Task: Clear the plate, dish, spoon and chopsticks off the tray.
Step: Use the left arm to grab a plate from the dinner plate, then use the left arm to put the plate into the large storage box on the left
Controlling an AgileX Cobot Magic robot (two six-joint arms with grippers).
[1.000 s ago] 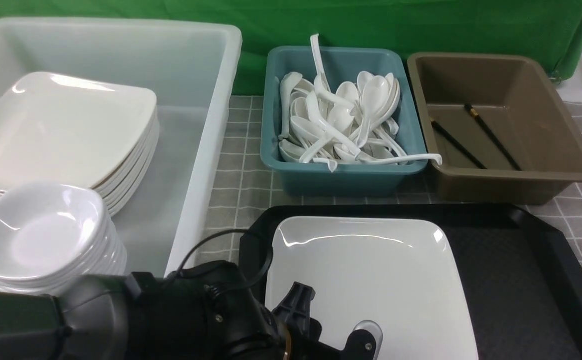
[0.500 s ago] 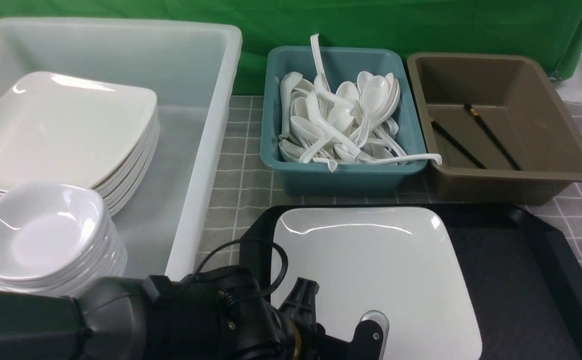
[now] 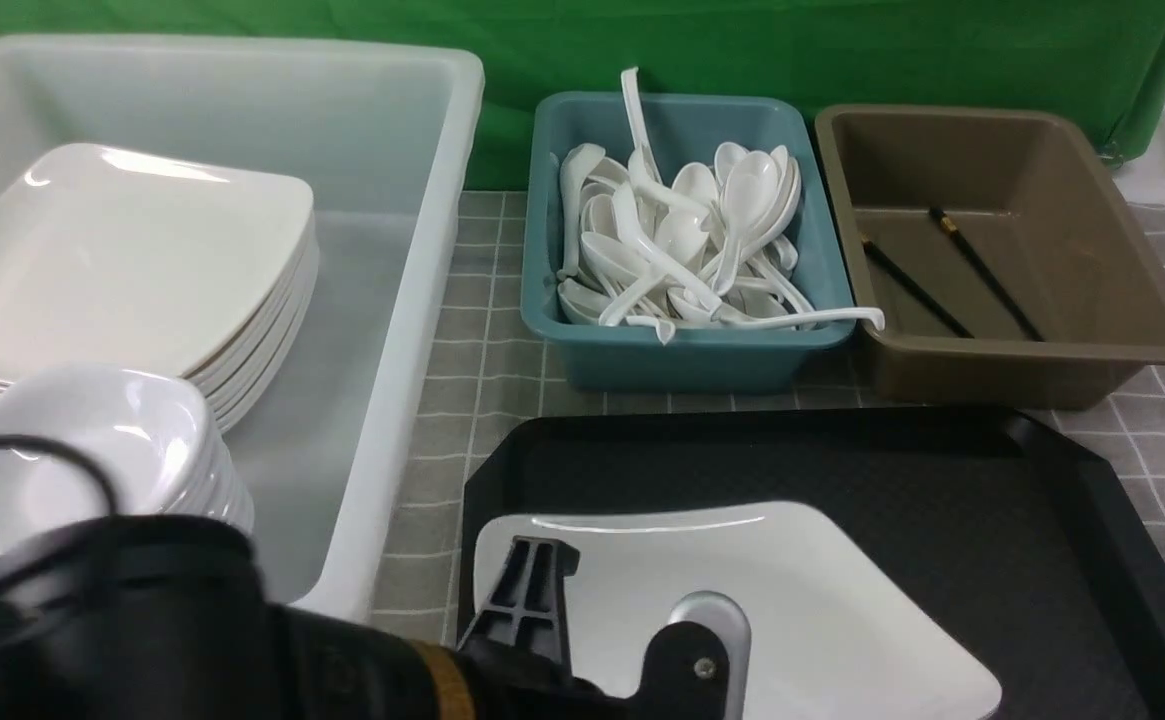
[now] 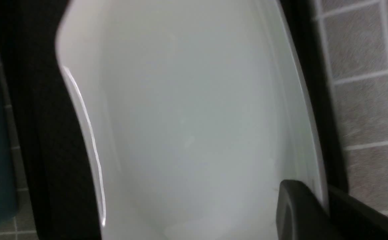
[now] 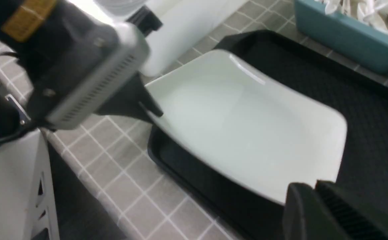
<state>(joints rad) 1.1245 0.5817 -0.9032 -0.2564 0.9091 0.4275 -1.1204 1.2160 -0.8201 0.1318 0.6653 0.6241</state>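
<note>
The large white plate [image 3: 772,600] is tilted over the near left part of the black tray [image 3: 992,500], its left edge raised. My left gripper [image 3: 527,595] is shut on that edge; in the left wrist view one finger [image 4: 297,210] lies on the plate [image 4: 187,120] and the other sits under the rim. The right wrist view shows the left gripper [image 5: 145,108] pinching the plate [image 5: 247,130]. My right gripper [image 5: 313,196] is nearly shut, high over the tray [image 5: 373,100]. Two black chopsticks [image 3: 982,272] lie in the brown tub [image 3: 1122,300]. No dish or spoon is on the tray.
A big white bin [image 3: 412,300] at the left holds a stack of square plates [image 3: 132,260] and a stack of small dishes [image 3: 72,470]. A teal tub [image 3: 682,360] full of white spoons [image 3: 682,240] stands behind the tray. A grey checked cloth covers the table.
The plate has been drawn toward the near left of the tray and tipped up at its left edge. My left arm has risen and come closer to the camera.
</note>
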